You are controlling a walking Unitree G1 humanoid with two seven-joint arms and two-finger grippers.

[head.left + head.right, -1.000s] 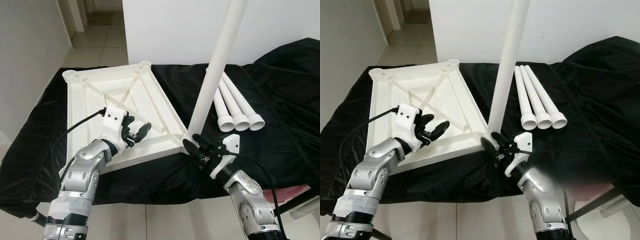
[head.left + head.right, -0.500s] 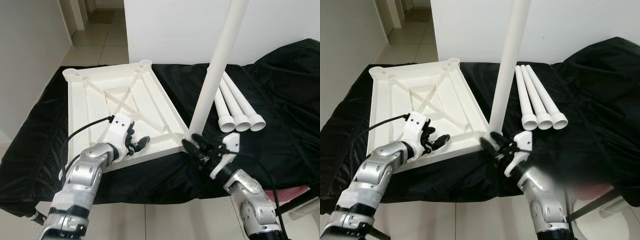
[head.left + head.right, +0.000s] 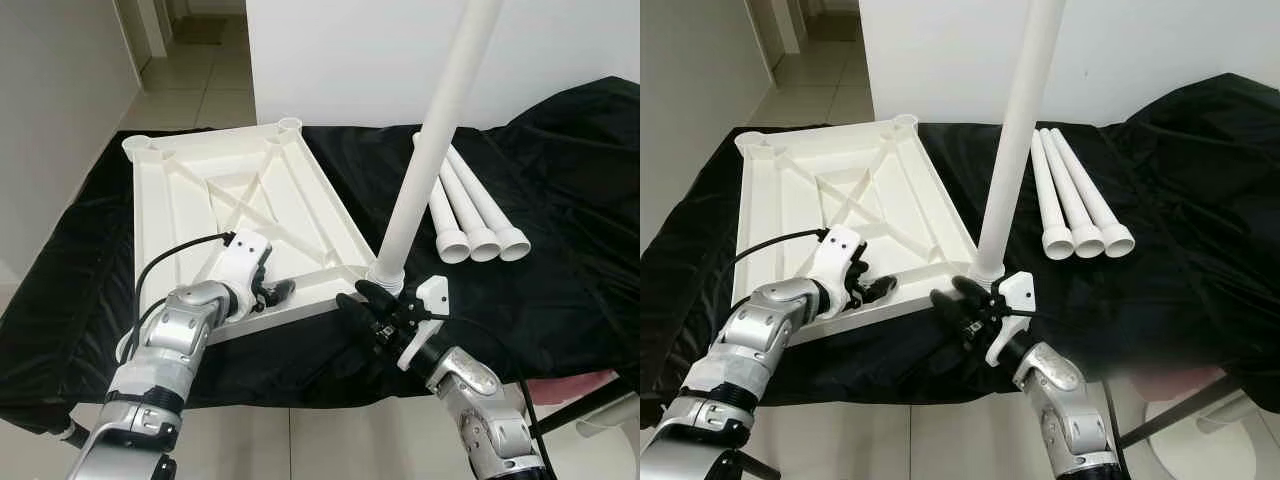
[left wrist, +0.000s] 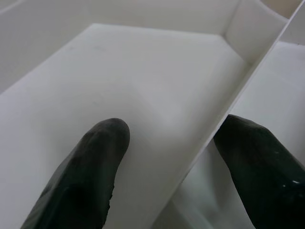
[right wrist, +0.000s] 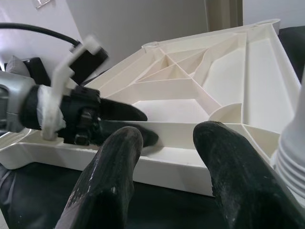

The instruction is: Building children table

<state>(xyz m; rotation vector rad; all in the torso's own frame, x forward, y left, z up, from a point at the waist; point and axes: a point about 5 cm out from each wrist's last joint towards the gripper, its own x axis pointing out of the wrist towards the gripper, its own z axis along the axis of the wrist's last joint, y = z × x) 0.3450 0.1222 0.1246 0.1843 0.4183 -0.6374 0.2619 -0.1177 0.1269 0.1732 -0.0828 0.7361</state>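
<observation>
One leg (image 3: 430, 150) stands upright in the near corner socket of the upside-down tabletop (image 3: 190, 200). I've got my left gripper (image 3: 272, 292) straddling its near-edge rib to steady it, while my right gripper (image 3: 366, 305) sits released just beside that socket; three spare legs (image 3: 470, 205) lie beyond.

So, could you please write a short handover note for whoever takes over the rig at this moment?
Left gripper: open, fingers straddling a rib on the near rim of the upside-down white tabletop.
Right gripper: open, empty, at the near right corner beside the base of the standing leg.
Done: one leg stands upright in the near right corner socket.
Left: three loose legs lie side by side on the black cloth, right of the tabletop; the two far corner sockets are empty.
</observation>
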